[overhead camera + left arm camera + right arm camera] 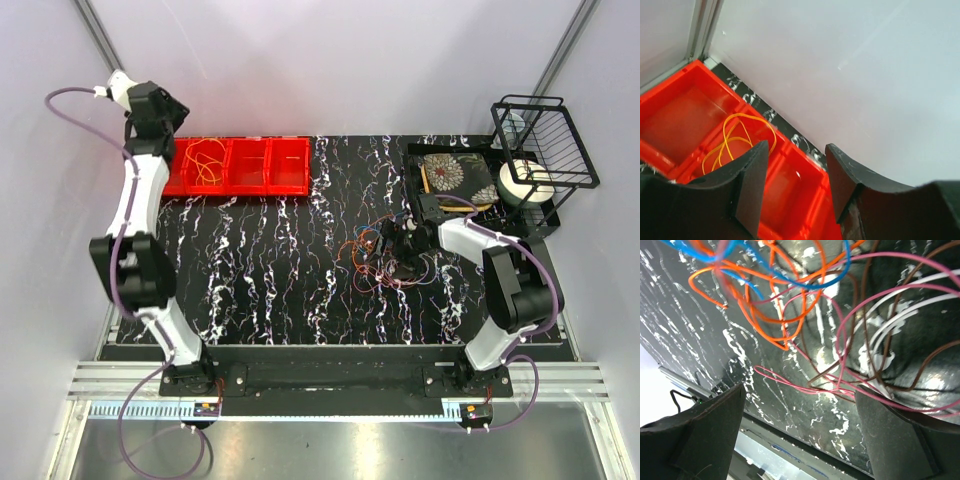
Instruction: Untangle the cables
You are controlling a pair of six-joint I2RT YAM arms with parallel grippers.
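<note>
**A:** Start at the left. How does the left gripper (796, 162) stand?

**B:** Its jaws are apart and there is nothing between them. It sits by the left end of the red tray (290, 170), which lies at 11 o'clock on the black marbled table (280, 280).

**A:** Is any cable there?

**B:** One. A yellow cable (207, 163) lies in loose loops inside a tray compartment, toward the tray's left end in the top view. In the left wrist view it is at about 10 o'clock from the fingertips and clear of them, with a bare compartment on each side.

**A:** And further right?

**B:** The tangle (385, 258) lies on the table just right of centre, at about 4 o'clock. The right gripper (799, 392) is directly over it with its jaws spread wide, and I can see nothing pinched between them.

**A:** Which strands show in the right wrist view?

**B:**
- An orange cable (785, 346) loops at 11 o'clock.
- A blue cable (810, 285) arcs across it at 12 o'clock.
- A brown cable (861, 300) runs downward at about 1 o'clock.
- A pink cable (840, 340) makes a big loop at 2 o'clock, and one narrow end of it reaches into the gap between the fingers.
- A white cable (875, 347) is bunched inside that pink loop.

They cross one another, and I cannot tell which lies on top.

**A:** What is at the far right?

**B:** A black wire basket (545, 140) stands at 2 o'clock on the table. A white roll (525, 183) is beside it, and I cannot tell whether the two touch.
</note>
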